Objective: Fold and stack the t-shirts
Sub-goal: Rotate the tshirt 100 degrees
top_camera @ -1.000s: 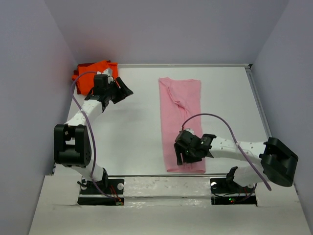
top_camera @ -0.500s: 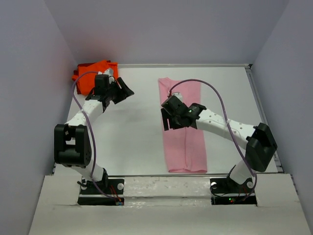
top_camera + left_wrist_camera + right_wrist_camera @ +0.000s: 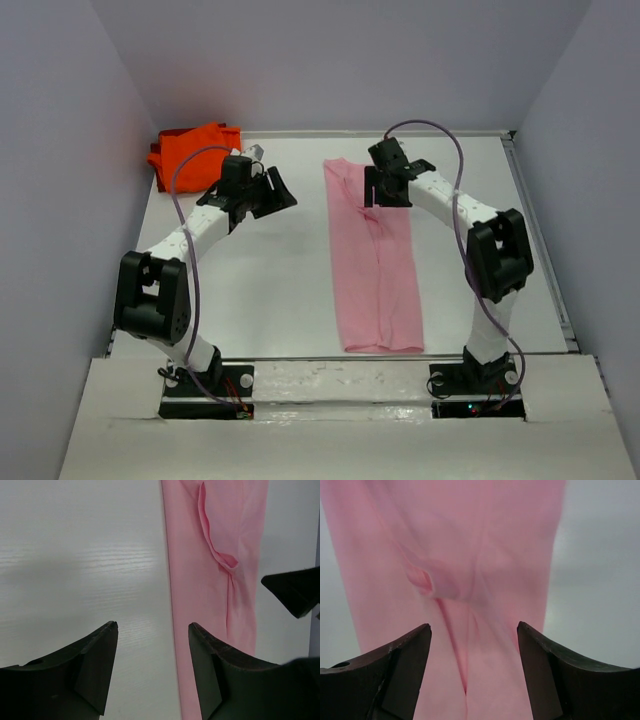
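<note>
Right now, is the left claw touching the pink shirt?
Apart. The top view shows a strip of bare table between the left gripper and the pink shirt.

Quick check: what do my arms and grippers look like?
The left arm and right arm have white links with bulky black joint housings. A thin purple cable loops along each. The left gripper and right gripper are black, each with two wedge-shaped fingers.
</note>
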You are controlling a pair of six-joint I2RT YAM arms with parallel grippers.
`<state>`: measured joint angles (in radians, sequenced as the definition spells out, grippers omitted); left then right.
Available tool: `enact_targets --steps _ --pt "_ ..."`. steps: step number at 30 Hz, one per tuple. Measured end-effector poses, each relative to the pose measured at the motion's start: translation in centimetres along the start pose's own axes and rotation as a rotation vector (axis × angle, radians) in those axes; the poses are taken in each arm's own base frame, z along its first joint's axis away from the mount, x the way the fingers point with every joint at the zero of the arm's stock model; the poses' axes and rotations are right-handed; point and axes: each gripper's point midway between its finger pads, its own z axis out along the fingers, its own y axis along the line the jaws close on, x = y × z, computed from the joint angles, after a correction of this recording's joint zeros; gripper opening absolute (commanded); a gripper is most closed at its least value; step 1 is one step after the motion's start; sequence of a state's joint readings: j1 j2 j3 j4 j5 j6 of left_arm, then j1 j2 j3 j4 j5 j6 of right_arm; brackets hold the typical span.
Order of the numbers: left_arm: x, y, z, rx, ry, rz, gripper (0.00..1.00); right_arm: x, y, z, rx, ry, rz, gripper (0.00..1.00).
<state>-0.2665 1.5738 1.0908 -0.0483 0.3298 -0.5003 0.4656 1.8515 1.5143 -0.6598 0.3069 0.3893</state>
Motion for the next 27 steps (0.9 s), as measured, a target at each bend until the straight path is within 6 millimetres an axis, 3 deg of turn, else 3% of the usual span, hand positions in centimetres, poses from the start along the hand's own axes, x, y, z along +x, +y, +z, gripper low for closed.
enact_targets --steps 5,9,14,18,27 --pt "-0.4 0.3 -0.1 -0.012 -0.009 0.004 0.67 -3.3 3.5 5.0 -0.050 -0.012 -0.039 0.75" --pt "-0.4 0.4 -0.1 -0.018 -0.010 0.011 0.67 -3.1 4.8 8.1 -0.074 0.025 -0.055 0.75" --pt "-0.3 0.5 -0.1 -0.021 -0.006 0.012 0.67 -2.5 4.8 11.3 -0.091 0.071 -0.045 0.75" --pt "-0.3 0.4 -0.1 -0.020 -0.005 0.013 0.67 -3.4 5.3 12.2 -0.139 0.072 -0.023 0.75" --pt "-0.3 0.3 -0.2 -0.014 0.000 0.012 0.67 -6.1 9.7 13.3 -0.358 0.056 0.003 0.74"
